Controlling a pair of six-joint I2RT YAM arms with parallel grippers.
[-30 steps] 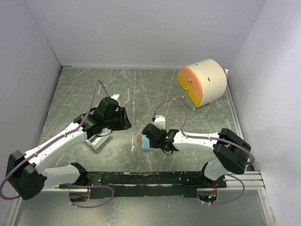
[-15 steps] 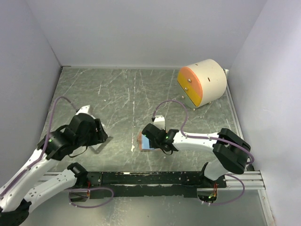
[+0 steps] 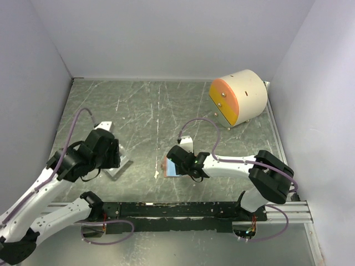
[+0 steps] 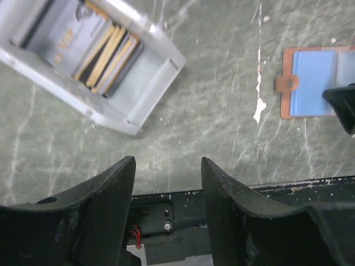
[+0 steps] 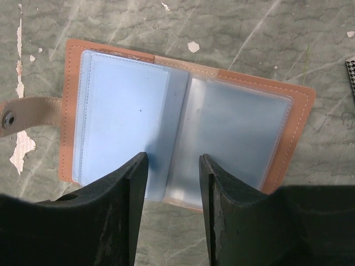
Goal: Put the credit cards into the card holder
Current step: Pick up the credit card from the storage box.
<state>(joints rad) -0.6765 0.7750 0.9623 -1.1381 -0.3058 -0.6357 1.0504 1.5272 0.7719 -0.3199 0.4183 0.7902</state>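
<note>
Directly beneath my right end effector (image 5: 173, 162), jaws parted and empty, the card holder (image 5: 233, 127) lies open on the desk (image 5: 249, 33). Ahead-left of my released left end effector (image 4: 168, 166), credit cards (image 4: 106, 55) sit in a white tray (image 4: 151, 78).

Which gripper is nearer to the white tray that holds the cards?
Left. The left gripper hangs close by the white tray. The right gripper is farther to the right, over the open card holder.

We can read nothing for certain: the pale card (image 4: 67, 40) in the white tray (image 4: 145, 83) bears faint lettering, too blurred to make out.
</note>
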